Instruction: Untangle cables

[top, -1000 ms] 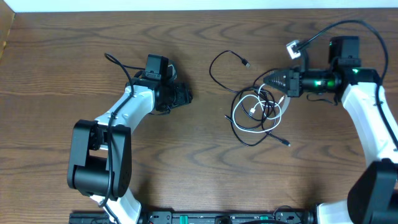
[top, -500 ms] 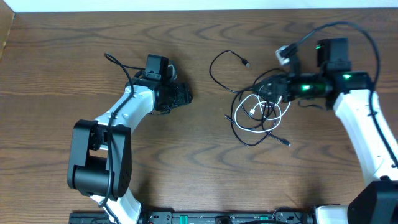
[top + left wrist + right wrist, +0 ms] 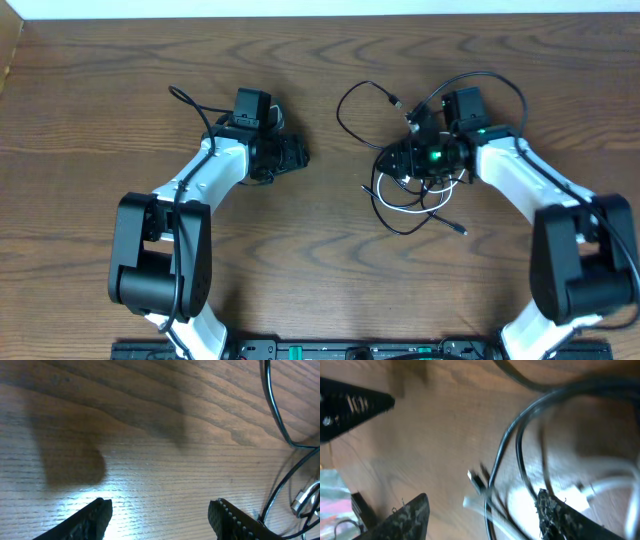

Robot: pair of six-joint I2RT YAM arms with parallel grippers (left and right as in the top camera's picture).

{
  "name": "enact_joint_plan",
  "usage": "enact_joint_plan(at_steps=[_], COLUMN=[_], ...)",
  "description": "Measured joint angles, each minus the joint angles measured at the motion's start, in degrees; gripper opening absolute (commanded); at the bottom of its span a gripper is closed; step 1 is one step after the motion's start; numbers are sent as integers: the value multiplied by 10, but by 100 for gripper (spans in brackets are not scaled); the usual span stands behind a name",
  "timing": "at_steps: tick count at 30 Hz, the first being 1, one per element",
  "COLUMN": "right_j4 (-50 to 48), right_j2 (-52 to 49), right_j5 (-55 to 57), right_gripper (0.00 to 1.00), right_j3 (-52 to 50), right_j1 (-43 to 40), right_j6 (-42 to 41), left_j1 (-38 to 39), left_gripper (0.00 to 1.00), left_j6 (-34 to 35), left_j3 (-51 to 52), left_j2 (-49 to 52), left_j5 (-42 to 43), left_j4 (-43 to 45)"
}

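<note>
The cables lie in a tangle (image 3: pixel 405 200) right of the table's middle: thin black cords wound through a white cord (image 3: pixel 383 203). One black loop (image 3: pixel 341 115) runs out to the upper left and ends in a small plug (image 3: pixel 396 101). My right gripper (image 3: pixel 390 162) is low over the tangle and open. In the right wrist view (image 3: pixel 480 515) a black cord (image 3: pixel 495 485) and a white one (image 3: pixel 472 505) pass between its fingers. My left gripper (image 3: pixel 300 155) rests left of the tangle, open and empty (image 3: pixel 160 515); black cords (image 3: pixel 277 415) show at that view's right edge.
The wooden table (image 3: pixel 320 290) ends at a pale wall along the far edge (image 3: pixel 300 14). The right arm's own thick black wire (image 3: pixel 485 78) arches above its wrist. A loose black cord end (image 3: pixel 459 230) sticks out at the tangle's lower right.
My right gripper has swung left from the tangle's right side to sit over it, and has gone from shut to open. The left arm has not moved.
</note>
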State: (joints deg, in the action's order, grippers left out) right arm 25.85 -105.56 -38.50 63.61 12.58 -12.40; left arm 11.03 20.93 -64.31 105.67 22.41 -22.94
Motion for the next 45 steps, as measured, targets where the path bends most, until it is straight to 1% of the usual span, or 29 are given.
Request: enact_joint_plan(at_steps=[3, 6, 7, 8, 9, 10, 11, 14, 18, 22, 24, 29, 32, 33, 34, 35, 36, 38, 41, 44, 45], right_j4=[-65, -127, -146, -163, -173, -193, -198, -184, -175, -153, -138, -69, -54, -55, -58, -63, -73, -92, -121, -128, -131], right_j2=[-32, -59, -64, -68, -69, -69, -68, -62, -26, 42, 68, 78, 64, 59, 52, 45, 37, 22, 4, 2, 2], right_j5=[-25, -61, -75, -88, -97, -113, -121, -113, -88, -69, -64, -14, 19, 26, 31, 37, 40, 45, 55, 65, 63], right_gripper=[54, 52, 45, 28, 14, 3, 1, 1, 1, 1, 8, 14, 24, 30, 41, 49, 51, 52, 53, 53, 56], right_j3=[0, -1, -1, -2, -2, -2, -2, -2, -4, -3, -3, -3, -4, -4, -4, -5, -7, -11, -12, -12, -12], right_j1=[7, 16, 19, 21, 24, 27, 29, 34, 39, 44, 45, 46, 46, 46, 46, 46, 46, 46, 46, 46, 46], right_j6=[-28, -57, -64, -68, -74, -84, -93, -114, -113, -113, -113, -118, -126, -129, -135, -141, -145, -162, -185, -214, -223], left_j1=[0, 0, 0, 0, 0, 0, 0, 0, 0, 0, 0, 0, 0, 0, 0, 0, 0, 0, 0, 0, 0], left_gripper=[67, 67, 67, 67, 67, 67, 67, 67, 67, 68, 68, 68, 69, 69, 69, 69, 70, 72, 73, 73, 73], left_j6=[0, 0, 0, 0, 0, 0, 0, -2, -19, -31, -33, -35, -35, -35, -35, -35, -35, -35, -38, -39, -39], left_j3=[0, 0, 0, 0, 0, 0, 0, 0, 0, 0, 0, 0, 0, 0, 0, 0, 0, 0, 0, 0, 0], left_j2=[0, 0, 0, 0, 0, 0, 0, 0, 0, 0, 0, 0, 0, 0, 0, 0, 0, 0, 0, 0, 0], left_j5=[4, 7, 8, 8, 9, 9, 10, 17, 45, 60, 63, 69, 71, 71, 71, 71, 71, 73, 73, 73, 73], left_j4=[0, 0, 0, 0, 0, 0, 0, 1, 9, 9, 9, 9, 9, 9, 9, 9, 9, 9, 9, 9, 9])
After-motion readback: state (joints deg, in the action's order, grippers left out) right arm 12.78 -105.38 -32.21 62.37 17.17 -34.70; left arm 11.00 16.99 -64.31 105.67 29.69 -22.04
